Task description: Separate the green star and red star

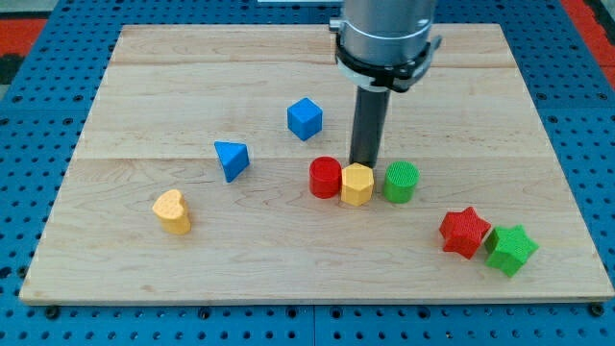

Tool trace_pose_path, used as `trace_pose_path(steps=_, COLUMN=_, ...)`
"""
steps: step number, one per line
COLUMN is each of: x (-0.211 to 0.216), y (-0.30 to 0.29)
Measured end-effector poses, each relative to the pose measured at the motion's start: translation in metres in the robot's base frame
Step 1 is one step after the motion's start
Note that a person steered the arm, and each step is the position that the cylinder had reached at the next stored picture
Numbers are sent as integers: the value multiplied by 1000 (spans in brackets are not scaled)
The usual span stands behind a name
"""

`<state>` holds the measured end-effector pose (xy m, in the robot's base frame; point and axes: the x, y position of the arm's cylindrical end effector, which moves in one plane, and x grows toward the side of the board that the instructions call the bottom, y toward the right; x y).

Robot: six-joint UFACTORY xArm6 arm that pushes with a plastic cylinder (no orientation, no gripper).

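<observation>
No brand, label or writing can be read on anything here. I carry no claw at all, only a straight dark rod, so there is nothing to call wide, narrow or holding. My tip (364, 165) comes down just behind the yellow hexagonal plastic block (356, 185), at its twelve o'clock; whether it touches that block I cannot tell. The yellow hexagon sits in a tight row, with the red plastic cylinder (326, 178) at its nine o'clock and the green plastic cylinder (401, 182) at its three o'clock, both touching or nearly so.

The red plastic star (465, 232) lies well apart from my tip, at about four o'clock from it, near the bottom right corner of the pale wooden board (173, 77). The green plastic star (510, 250) sits right against it, at the red star's four o'clock, closer still to the board's corner. The two stars look to be touching.

From my tip, the blue plastic cube (305, 118) is at ten o'clock, the blue plastic triangular block (232, 159) at nine o'clock, and the yellow plastic heart (172, 211) at about eight o'clock, farthest off. Around the board runs a blue perforated table surface (38, 115).
</observation>
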<state>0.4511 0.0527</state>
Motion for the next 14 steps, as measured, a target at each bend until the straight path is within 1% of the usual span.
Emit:
trace_pose_path(steps=1, x=-31, y=-5)
trace_pose_path(steps=2, x=-36, y=-40)
trace_pose_path(steps=3, x=-31, y=-56)
trace_pose_path(steps=4, x=-13, y=-73)
trace_pose_path(steps=6, x=37, y=-76)
trace_pose_path(steps=7, x=72, y=-76)
trace_pose_path(steps=8, x=119, y=-68)
trace_pose_path(steps=9, x=155, y=-7)
trace_pose_path(steps=10, x=163, y=65)
trace_pose_path(steps=11, x=155, y=111)
trace_pose_path(steps=12, x=145, y=132)
trace_pose_path(steps=13, x=142, y=140)
trace_pose_path(steps=14, x=142, y=127)
